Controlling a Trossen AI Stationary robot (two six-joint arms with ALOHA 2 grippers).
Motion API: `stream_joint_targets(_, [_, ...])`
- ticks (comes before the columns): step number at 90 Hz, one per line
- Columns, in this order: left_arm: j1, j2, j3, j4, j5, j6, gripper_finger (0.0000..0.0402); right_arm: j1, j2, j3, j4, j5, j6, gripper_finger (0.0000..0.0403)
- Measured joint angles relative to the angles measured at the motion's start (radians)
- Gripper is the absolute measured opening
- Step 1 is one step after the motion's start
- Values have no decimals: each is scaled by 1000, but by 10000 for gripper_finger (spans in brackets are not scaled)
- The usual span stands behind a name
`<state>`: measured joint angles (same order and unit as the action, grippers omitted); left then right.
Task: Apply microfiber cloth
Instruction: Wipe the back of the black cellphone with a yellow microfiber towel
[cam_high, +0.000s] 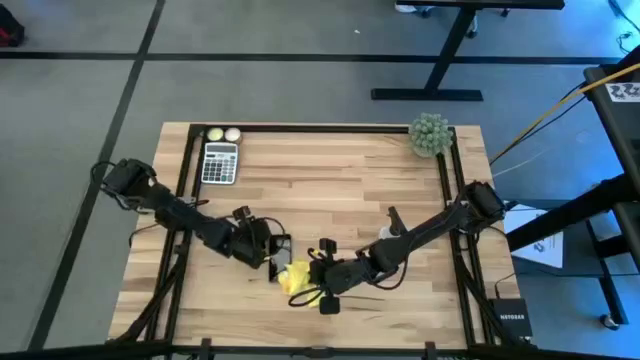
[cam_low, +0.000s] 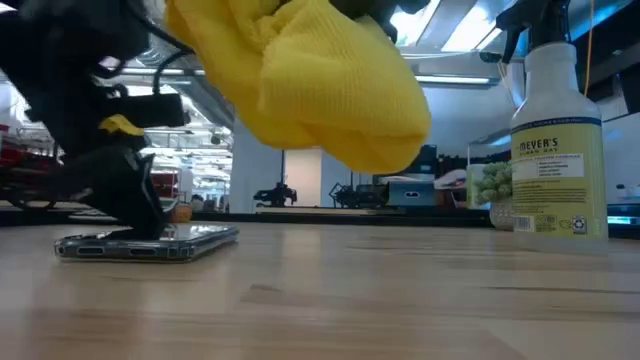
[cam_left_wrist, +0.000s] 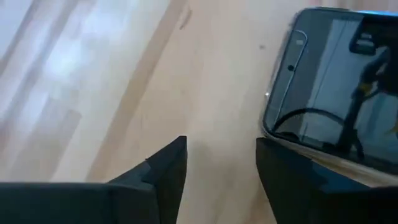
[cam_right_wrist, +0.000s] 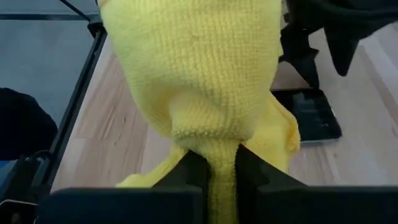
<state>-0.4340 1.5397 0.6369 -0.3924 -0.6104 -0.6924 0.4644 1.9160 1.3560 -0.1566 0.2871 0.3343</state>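
Observation:
The yellow microfiber cloth (cam_high: 296, 280) hangs bunched in my right gripper (cam_right_wrist: 221, 177), which is shut on it near the table's front edge. In the low view the cloth (cam_low: 310, 80) is clear of the tabletop. Just left of it a black smartphone (cam_low: 150, 243) lies flat on the wood, screen up. My left gripper (cam_left_wrist: 221, 162) stands open at the phone (cam_left_wrist: 336, 93). One finger is at the phone's edge and the other is over bare wood. My left gripper has one finger (cam_left_wrist: 292, 180) down at the smartphone's edge (cam_left_wrist: 273, 134), slanting down from the table's left. The low view shows the dark finger (cam_low: 140, 200) meeting the phone's top face. The phone stays flat on the table. My right gripper pinches a gathered fold of the cloth (cam_right_wrist: 221, 158) between its two fingers (cam_right_wrist: 189, 174), several layers thick. The rest of the cloth bulges out past the fingertips. It is lifted clear of the table and droops toward the phone.
A calculator (cam_high: 220, 162) and two pale balls (cam_high: 224, 134) lie at the far left. A green plant (cam_high: 430, 135) stands at the far right corner. A spray bottle (cam_low: 555, 140) stands to the right. A black frame rail (cam_high: 320, 128) runs along the table's edges.

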Motion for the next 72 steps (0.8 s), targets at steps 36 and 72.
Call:
stream_joint_targets(36, [-122,-288,99,-231,20,-146,170,-184,-29,71,-284,106,-136,14])
stream_joint_targets(72, [-136,-404,99,-278,21,-146,170,-521,-28,73,-506,101,-328,15])
